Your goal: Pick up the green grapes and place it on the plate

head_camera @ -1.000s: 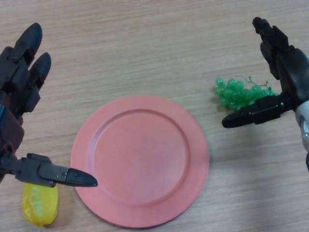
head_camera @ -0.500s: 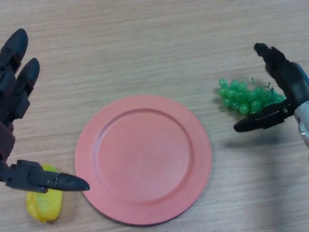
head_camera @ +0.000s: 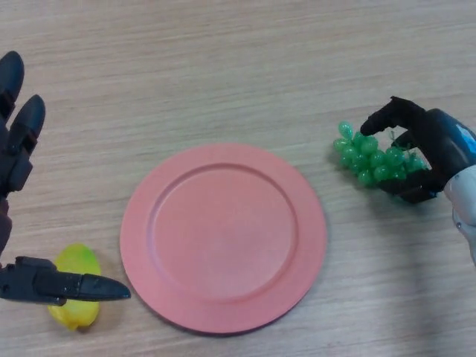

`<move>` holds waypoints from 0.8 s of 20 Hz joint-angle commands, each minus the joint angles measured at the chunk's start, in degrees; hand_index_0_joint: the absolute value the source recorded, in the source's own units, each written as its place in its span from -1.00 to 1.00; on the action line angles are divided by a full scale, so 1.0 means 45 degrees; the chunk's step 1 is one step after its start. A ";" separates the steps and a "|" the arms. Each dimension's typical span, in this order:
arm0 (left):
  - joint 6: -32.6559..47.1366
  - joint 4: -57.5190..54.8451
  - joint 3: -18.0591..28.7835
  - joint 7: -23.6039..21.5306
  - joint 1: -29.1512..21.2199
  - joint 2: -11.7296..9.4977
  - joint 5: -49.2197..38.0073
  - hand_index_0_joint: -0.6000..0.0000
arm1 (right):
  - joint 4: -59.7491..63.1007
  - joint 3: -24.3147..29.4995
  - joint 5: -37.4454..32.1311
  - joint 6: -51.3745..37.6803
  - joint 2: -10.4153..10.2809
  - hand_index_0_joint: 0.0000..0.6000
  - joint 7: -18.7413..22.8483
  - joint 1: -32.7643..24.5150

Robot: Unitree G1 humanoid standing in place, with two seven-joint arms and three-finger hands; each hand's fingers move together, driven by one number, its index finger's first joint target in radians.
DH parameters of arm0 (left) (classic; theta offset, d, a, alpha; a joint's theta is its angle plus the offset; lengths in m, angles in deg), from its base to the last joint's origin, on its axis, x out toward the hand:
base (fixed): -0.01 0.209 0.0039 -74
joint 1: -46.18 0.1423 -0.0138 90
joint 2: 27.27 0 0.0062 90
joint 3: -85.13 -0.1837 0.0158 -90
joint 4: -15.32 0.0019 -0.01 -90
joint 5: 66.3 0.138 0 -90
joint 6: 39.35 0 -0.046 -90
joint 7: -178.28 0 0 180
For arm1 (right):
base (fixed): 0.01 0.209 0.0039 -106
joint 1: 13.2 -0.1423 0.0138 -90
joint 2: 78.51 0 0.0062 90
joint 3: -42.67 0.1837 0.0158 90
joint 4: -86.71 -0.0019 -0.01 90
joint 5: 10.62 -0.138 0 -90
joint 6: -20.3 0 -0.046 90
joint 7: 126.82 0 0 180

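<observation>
Lower left of the frame: your left hand point(head_camera: 30, 282), thumb and fingers stretched straight and holding nothing, the thumb lying across a small yellow lemon-shaped fruit point(head_camera: 73, 296) on the wooden table point(head_camera: 223, 67); idle. Centre, slightly low: round salmon-pink plate point(head_camera: 223, 238), flat on the wood, nothing on it. Right edge, mid-height: bunch of green plastic grapes point(head_camera: 372, 158), resting on the table well apart from the plate's right rim. Same spot: your right hand point(head_camera: 424, 149), fingers curled over the top of the bunch and the thumb tucked under its near side, closed round the grapes. Step in hand, as I judge it: the grasp, at or near completion, lift not yet begun. The next move calls for a firm hold, a straight lift, then a carry leftward to the plate's middle before you release. Change against the earlier frames: the right hand, then spread wide with the thumb pointing left below the bunch, has now closed on it; the left hand has drifted toward the left edge, and the view has shifted a little.
</observation>
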 commanded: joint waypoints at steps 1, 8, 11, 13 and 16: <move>0.1856 -0.0906 0.0471 -0.0115 -0.0142 -0.0264 -0.0003 1.00 | -0.2791 0.0992 -0.2091 0.0699 -0.0181 1.00 -0.0232 -0.0486; 0.1748 -0.0757 0.0385 -0.0293 -0.0334 -0.0355 -0.0059 1.00 | -0.9641 -0.1222 -0.3557 0.6217 -0.1423 1.00 -0.1115 -0.0024; 0.1639 -0.0639 0.0566 -0.0287 -0.0443 -0.0446 -0.0370 1.00 | -1.1136 -0.2605 -0.4074 0.7411 -0.1532 1.00 -0.0546 -0.0186; 0.1566 -0.0572 0.0711 -0.0319 -0.0480 -0.0508 -0.0539 1.00 | -1.1775 -0.3794 -0.4137 0.7999 -0.1547 1.00 -0.0125 -0.0294; 0.1775 -0.0337 0.0761 -0.0308 -0.0473 -0.0496 -0.0572 1.00 | -1.2420 -0.5529 -0.4890 0.8707 -0.1552 1.00 0.1078 -0.0868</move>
